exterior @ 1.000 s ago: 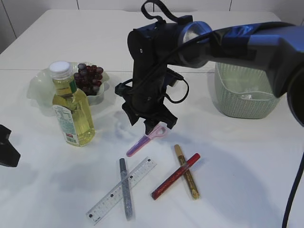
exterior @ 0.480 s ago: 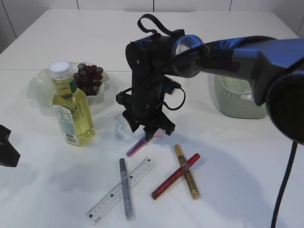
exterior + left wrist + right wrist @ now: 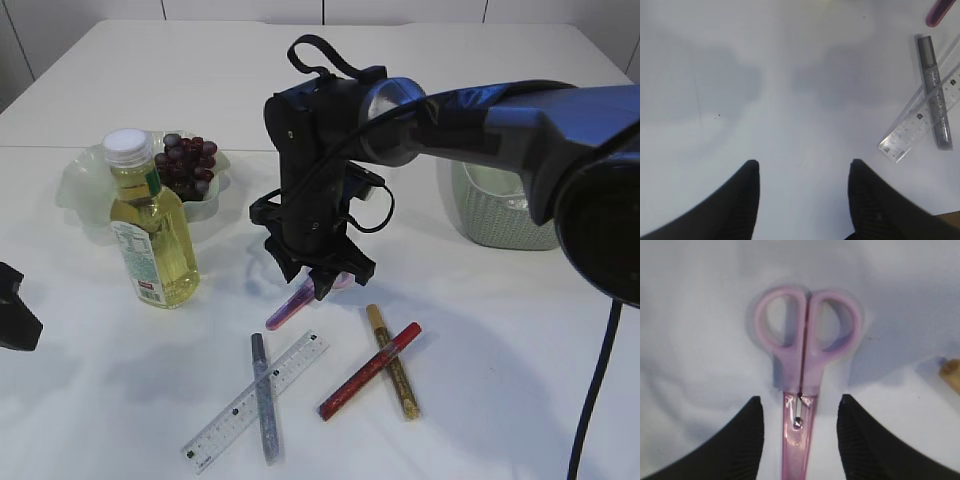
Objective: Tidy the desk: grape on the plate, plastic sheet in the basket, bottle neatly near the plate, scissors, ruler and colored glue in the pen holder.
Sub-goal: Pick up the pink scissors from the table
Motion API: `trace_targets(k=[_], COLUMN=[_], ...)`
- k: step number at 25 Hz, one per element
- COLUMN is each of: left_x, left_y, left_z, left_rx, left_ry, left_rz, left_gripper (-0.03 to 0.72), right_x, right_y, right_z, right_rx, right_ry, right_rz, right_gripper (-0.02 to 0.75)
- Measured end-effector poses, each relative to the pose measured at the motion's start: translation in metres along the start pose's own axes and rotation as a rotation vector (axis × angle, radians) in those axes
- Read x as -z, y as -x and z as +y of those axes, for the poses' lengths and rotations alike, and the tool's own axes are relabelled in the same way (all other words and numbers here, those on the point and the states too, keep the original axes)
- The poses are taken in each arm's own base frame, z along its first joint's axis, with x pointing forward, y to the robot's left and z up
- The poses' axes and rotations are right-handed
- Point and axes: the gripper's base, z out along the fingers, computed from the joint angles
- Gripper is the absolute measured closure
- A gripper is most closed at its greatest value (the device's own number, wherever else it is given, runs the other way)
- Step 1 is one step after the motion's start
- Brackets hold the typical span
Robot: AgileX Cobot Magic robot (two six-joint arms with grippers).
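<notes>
At the middle of the bench (image 3: 520, 360), in the exterior view, the right pincer (image 3: 318, 282) has dropped over the last second from a hover above the scissors (image 3: 300, 301) to sit low over their handle end, partly hiding the pink loops. The scissors themselves have not shifted; the blade tip still points near-left. Far left, the grape (image 3: 187, 160) already lies on the plate (image 3: 80, 180), with the bottle (image 3: 150, 222) standing just in front of it. The ruler (image 3: 255, 400) and a silver glue stick (image 3: 264, 397) cross near the front, the red glue stick (image 3: 370, 370) and the gold glue stick (image 3: 391, 360) cross to their right, and the basket (image 3: 500, 215) stands far right. No pen holder shows.

In the left wrist view, the left pincer (image 3: 803, 172) hangs spread over bare bench, with the ruler and silver stick to its right.

In the right wrist view, the right pincer's fingers (image 3: 747, 440) are spread, straddling the scissors at the pivot without pinching. The descent looks like the approach to a grasp; closing seems the next need.
</notes>
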Motion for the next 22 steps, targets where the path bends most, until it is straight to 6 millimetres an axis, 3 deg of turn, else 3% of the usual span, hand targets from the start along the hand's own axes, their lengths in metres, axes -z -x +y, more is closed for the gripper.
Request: trace_targets(k=[22], left_x=[0.0000], left_y=[0.0001], left_z=[0.0000], left_rx=[0.000], left_ry=[0.000], left_rz=[-0.001], left_gripper=[0.273], right_x=[-0.0091], right_y=[0.0078], right_z=[-0.0012], right_rx=[-0.008], right_ry=[-0.004], right_rz=[-0.023], right_gripper=[0.353])
